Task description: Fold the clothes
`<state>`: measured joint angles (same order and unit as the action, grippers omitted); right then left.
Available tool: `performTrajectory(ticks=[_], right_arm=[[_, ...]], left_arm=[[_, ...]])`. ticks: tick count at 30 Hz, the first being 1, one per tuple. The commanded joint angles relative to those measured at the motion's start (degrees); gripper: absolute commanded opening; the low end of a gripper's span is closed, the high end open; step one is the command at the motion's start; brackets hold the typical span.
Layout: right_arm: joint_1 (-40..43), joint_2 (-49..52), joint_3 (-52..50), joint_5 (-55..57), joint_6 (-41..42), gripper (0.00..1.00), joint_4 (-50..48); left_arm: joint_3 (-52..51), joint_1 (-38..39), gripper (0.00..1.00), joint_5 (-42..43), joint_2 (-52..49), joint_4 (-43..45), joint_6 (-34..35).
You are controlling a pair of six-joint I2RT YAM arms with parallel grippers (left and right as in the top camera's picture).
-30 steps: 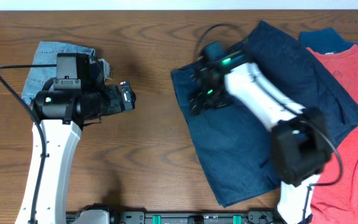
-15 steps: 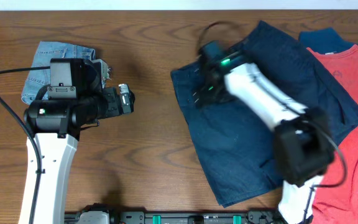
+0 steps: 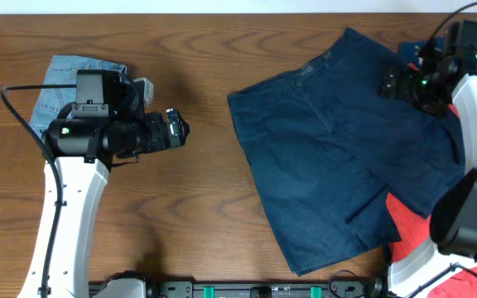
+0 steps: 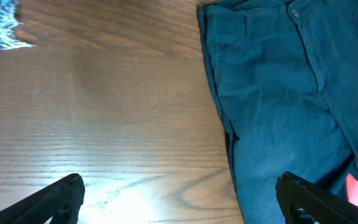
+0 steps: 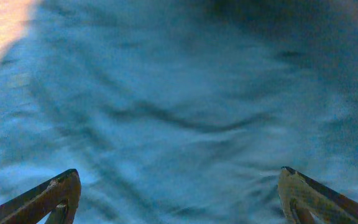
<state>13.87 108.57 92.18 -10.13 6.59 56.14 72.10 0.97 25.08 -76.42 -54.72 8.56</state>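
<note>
The dark-navy shorts (image 3: pixel 330 157) lie spread flat on the table right of centre, waistband toward the back left. They also show in the left wrist view (image 4: pixel 278 93) and fill the right wrist view (image 5: pixel 179 106). My right gripper (image 3: pixel 387 84) is open and empty, hovering over the shorts' back right part (image 5: pixel 179 199). My left gripper (image 3: pixel 178 128) is open and empty over bare wood, left of the shorts' waist edge (image 4: pixel 182 199). Light-blue frayed denim shorts (image 3: pixel 60 79) lie at the back left, partly under my left arm.
A coral-red garment (image 3: pixel 404 230) lies at the right, partly under the navy shorts and my right arm. A blue garment (image 3: pixel 412 51) peeks out at the back right. Wooden table (image 3: pixel 205 207) between the two arms.
My right arm has swung from the shorts' waistband at the left to their back right part. My left gripper has shifted slightly right. The shorts have not moved.
</note>
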Motion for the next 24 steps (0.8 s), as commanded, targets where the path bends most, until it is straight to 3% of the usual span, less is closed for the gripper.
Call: performTrajectory(ticks=[1, 14, 24], right_arm=[[3.37, 4.31, -0.48, 6.67, -2.8, 0.97, -2.1], [13.27, 11.8, -0.48, 10.12, -4.13, 0.99, -14.16], [17.31, 18.18, -0.48, 8.15, -8.61, 0.99, -15.67]], left_arm=[[0.79, 0.15, 0.99, 1.95, -0.26, 0.17, -1.01], [0.79, 0.15, 0.99, 1.95, -0.26, 0.13, -1.01], [0.79, 0.15, 0.99, 1.95, -0.26, 0.15, -1.01]])
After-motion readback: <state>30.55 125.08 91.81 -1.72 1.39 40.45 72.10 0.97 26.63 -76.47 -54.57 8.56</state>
